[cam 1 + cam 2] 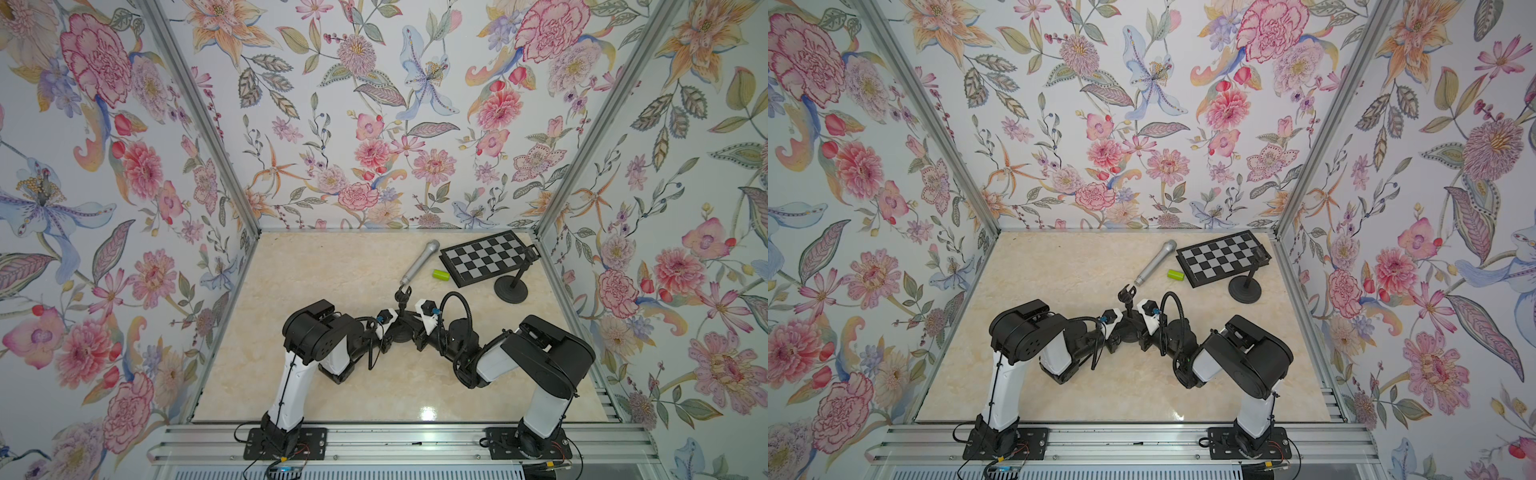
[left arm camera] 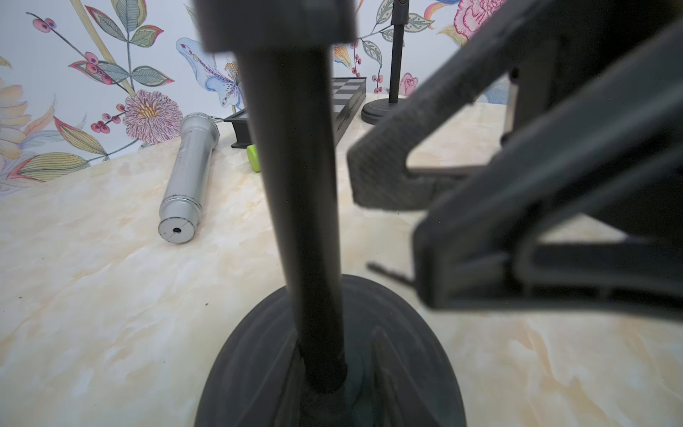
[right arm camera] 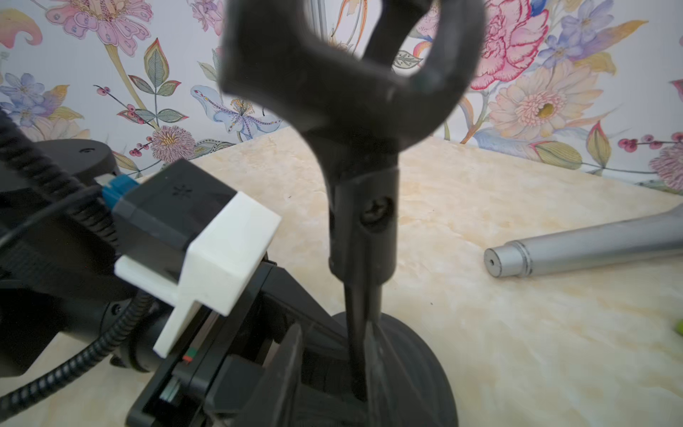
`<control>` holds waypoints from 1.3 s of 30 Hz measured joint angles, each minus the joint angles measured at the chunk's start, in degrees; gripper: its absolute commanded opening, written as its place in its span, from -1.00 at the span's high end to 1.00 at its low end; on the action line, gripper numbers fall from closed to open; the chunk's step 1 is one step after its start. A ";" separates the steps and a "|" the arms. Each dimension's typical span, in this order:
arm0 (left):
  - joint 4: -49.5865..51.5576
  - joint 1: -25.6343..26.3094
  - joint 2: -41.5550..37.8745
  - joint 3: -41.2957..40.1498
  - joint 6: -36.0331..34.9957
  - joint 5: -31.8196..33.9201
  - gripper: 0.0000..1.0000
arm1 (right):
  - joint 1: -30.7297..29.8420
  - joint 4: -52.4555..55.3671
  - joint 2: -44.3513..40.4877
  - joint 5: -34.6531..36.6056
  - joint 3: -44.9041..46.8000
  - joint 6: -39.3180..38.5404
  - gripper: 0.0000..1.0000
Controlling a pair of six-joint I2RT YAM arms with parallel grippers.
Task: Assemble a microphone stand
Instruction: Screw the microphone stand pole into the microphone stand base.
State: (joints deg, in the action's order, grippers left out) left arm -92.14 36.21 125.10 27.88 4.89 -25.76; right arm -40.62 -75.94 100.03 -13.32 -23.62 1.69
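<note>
Floral-walled cell, marbled desk (image 1: 324, 404) | microphone stand (image 1: 402, 297) upright mid-desk, pole vertical, clip on top, mouth upward | left fingers (image 3: 295, 292) part open low around its pole; right fingers (image 2: 388, 181) apart, just beside the pole | microphone (image 1: 419, 262) lying diagonally behind, tail toward clip | green cylinder (image 1: 441, 274), checkerboard (image 1: 486, 257), second stand (image 1: 511, 289) back right

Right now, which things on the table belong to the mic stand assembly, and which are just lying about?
In the job: microphone stand in the middle, its clip on top; silver microphone, probably to go in it.
Lying about: checkerboard; green cylinder; second stand beside the board.
</note>
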 measured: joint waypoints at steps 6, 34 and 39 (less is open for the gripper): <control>-0.02 0.00 0.00 -0.11 -0.63 -0.13 0.37 | 9.84 12.94 -5.20 -18.03 -5.81 -9.20 0.06; -0.02 0.00 -0.83 -1.73 -2.58 0.48 0.36 | 13.60 15.21 2.73 -29.73 -13.57 -8.98 -0.03; 0.00 0.00 -0.94 -1.84 -2.60 0.50 0.36 | 13.60 15.80 2.73 -29.83 -13.70 -9.88 -0.05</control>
State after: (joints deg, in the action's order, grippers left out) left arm -92.14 36.21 124.16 26.04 2.28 -25.26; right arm -27.03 -60.14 102.76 -43.16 -37.32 -8.19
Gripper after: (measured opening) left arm 0.319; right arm 0.522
